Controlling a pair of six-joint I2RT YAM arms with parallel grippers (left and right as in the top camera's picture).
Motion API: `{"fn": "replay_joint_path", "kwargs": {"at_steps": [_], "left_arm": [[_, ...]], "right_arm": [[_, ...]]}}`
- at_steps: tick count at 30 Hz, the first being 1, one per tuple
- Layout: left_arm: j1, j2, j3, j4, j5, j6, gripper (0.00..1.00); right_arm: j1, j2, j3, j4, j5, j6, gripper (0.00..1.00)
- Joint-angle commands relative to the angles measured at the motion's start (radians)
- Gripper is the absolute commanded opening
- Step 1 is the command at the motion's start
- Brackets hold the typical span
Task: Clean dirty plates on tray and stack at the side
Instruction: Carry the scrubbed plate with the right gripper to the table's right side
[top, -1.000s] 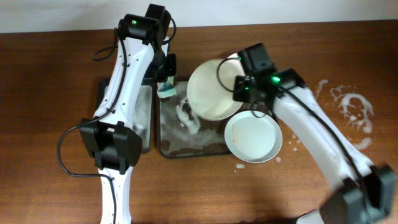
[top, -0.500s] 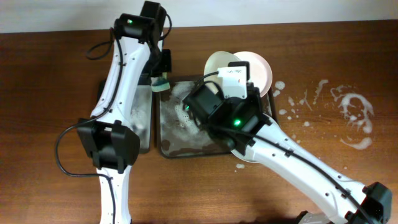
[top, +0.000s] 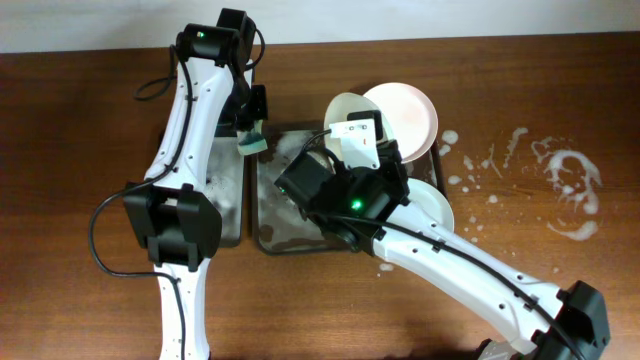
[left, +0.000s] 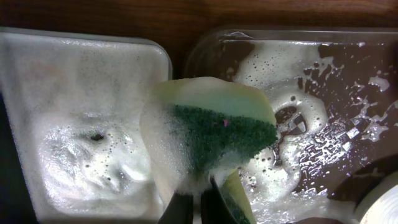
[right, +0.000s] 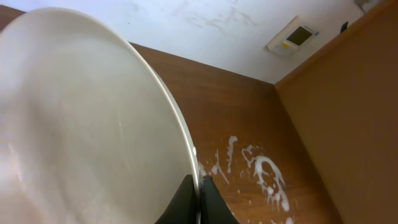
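My left gripper (left: 194, 199) is shut on a soapy green and yellow sponge (left: 211, 134), held over the gap between the two trays; it also shows in the overhead view (top: 250, 143). My right gripper (right: 200, 186) is shut on the rim of a white plate (right: 87, 124), held tilted at the back right of the large dark tray (top: 268, 236). In the overhead view this seems to be the large plate (top: 405, 115). A second plate (top: 342, 108) shows beside it. A third plate (top: 436, 205) lies on the tray's front right corner, partly under my right arm.
The narrower tray (left: 74, 124), left of the large one, is full of foam. The large tray's floor (left: 323, 81) is wet with suds. Foam splashes (top: 568, 180) lie on the wooden table at the right. My right arm crosses the tray's front right.
My right arm has raised and tilted the plate and now stretches across the tray. My left gripper has shifted the sponge slightly left.
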Motion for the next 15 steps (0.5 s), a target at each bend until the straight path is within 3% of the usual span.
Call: {"fn": "replay_joint_path", "kwargs": {"at_steps": [1,5,8,12,15], "left_arm": [[-0.005,0.002,0.012,-0.003,0.013,0.012,0.01],[-0.005,0.002,0.012,-0.003,0.013,0.012,0.01],[-0.005,0.002,0.012,0.001,0.012,0.012,0.01],[-0.005,0.002,0.012,0.002,0.013,0.012,0.01],[-0.005,0.002,0.012,0.001,0.013,0.012,0.01]], "right_arm": [[0.011,-0.029,0.003,-0.007,0.013,0.005,0.04],[0.011,-0.029,0.003,-0.007,0.050,-0.006,0.04],[0.011,-0.028,0.003,0.053,0.307,-0.052,0.04],[0.011,-0.028,0.003,0.297,0.377,-0.407,0.04],[0.012,-0.028,0.003,0.374,0.379,-0.503,0.04]]}}
